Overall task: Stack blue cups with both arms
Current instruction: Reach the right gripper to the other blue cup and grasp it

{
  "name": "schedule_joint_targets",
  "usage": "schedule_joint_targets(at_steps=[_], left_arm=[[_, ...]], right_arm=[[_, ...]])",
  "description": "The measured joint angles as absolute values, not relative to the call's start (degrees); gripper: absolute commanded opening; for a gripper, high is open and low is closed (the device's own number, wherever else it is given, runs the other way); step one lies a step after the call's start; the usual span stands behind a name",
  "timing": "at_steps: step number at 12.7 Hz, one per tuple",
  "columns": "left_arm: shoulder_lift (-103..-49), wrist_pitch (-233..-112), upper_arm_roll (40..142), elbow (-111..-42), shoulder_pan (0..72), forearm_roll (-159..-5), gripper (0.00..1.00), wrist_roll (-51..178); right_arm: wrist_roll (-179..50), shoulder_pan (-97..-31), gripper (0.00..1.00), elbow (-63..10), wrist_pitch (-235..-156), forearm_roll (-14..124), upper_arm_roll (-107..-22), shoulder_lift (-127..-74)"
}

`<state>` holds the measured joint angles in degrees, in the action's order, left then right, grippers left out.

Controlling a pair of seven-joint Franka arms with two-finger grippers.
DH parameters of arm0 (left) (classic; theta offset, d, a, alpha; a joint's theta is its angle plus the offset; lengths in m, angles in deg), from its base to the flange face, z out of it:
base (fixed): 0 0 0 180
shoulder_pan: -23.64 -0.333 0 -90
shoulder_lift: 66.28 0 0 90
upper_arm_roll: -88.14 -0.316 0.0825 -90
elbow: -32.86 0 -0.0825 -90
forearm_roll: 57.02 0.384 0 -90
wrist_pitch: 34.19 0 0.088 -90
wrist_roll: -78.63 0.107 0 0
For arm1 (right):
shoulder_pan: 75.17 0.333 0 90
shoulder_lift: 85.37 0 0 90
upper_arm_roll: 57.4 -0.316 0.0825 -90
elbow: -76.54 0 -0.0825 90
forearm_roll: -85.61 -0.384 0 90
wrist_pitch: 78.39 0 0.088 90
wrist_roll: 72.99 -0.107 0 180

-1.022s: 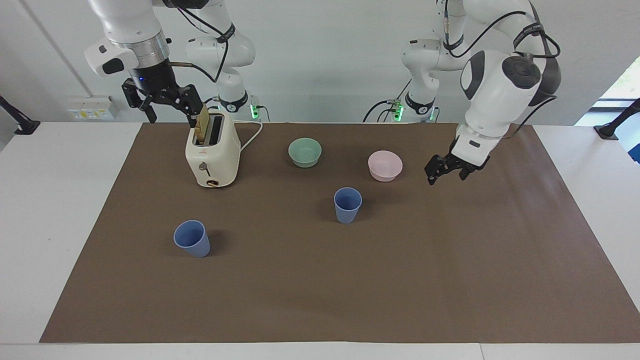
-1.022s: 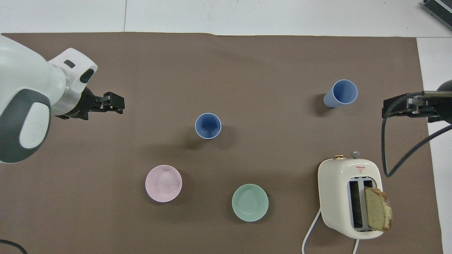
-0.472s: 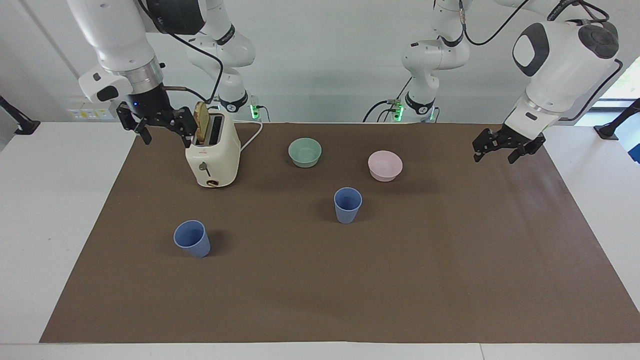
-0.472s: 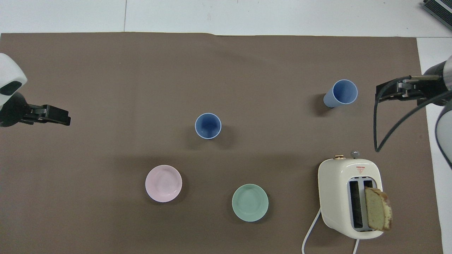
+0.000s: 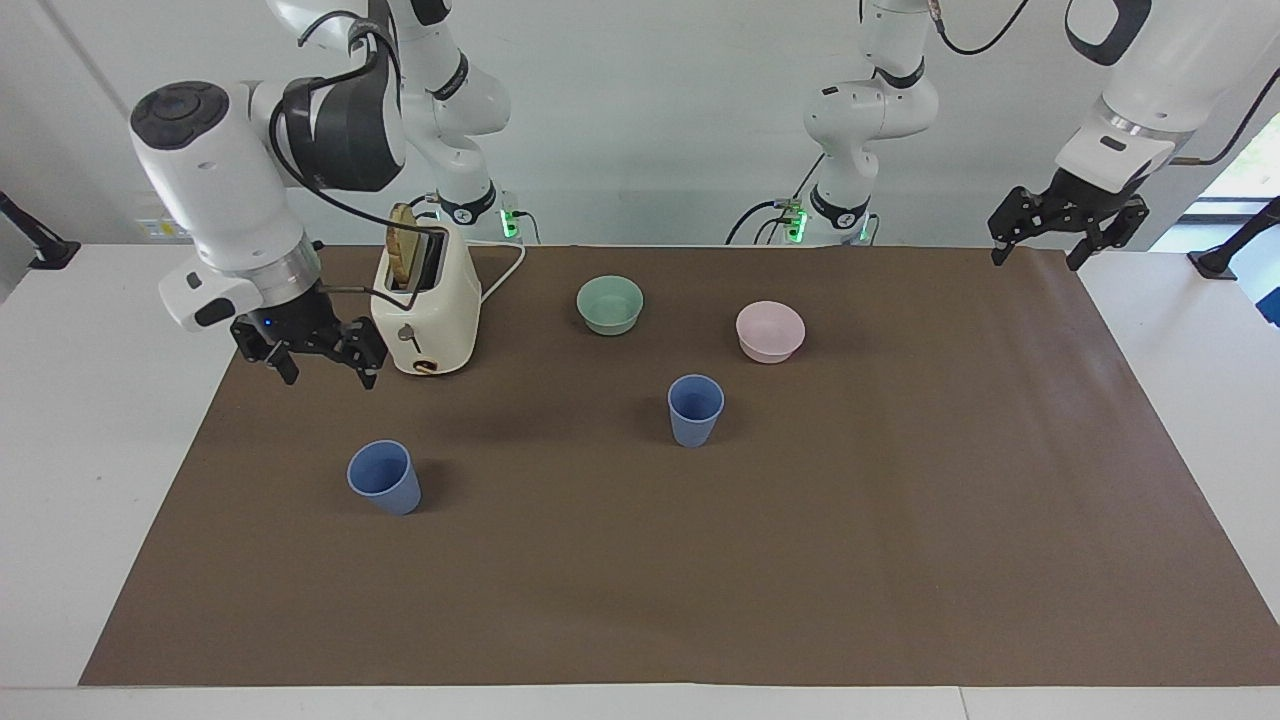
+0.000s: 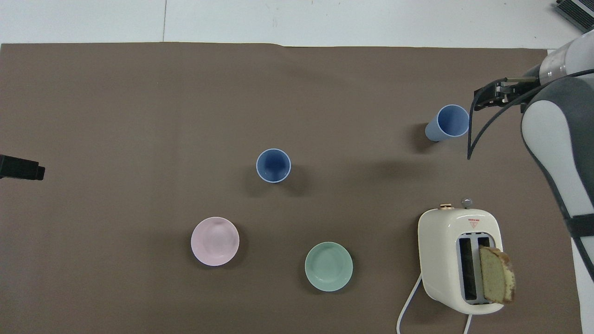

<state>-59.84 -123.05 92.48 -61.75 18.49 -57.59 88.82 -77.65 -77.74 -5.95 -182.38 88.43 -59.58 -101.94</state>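
Facing view: two blue cups (image 5: 385, 478) (image 5: 695, 410) are seen upright, well apart on the table. Right tool (image 5: 310, 345), empty and wide, hangs beside the toaster (image 5: 427, 300); left tool (image 5: 1065, 222) is moving up and away, wide. Light, rigid, likely slippery cups are probably best pinched across the rim.

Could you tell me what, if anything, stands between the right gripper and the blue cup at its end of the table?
Nothing visible does. The right gripper hangs open beside the toaster, and only bare mat lies between it and the blue cup.
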Motion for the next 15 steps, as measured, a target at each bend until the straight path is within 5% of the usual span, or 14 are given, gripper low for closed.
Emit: schedule_joint_targets(at_steps=[7,15], left_arm=[[-59.89,-120.19,92.5,-60.48,18.48,-57.55,1.0,84.94],[-59.93,-120.22,94.15,-60.75,21.04,-59.08,1.0,81.99]], right_arm=[[-77.06,-79.5,1.0,-16.0,-198.24,88.43,-59.51,-107.2],[-77.05,-80.11,0.91,-20.56,-202.53,88.43,-59.49,-108.58]])
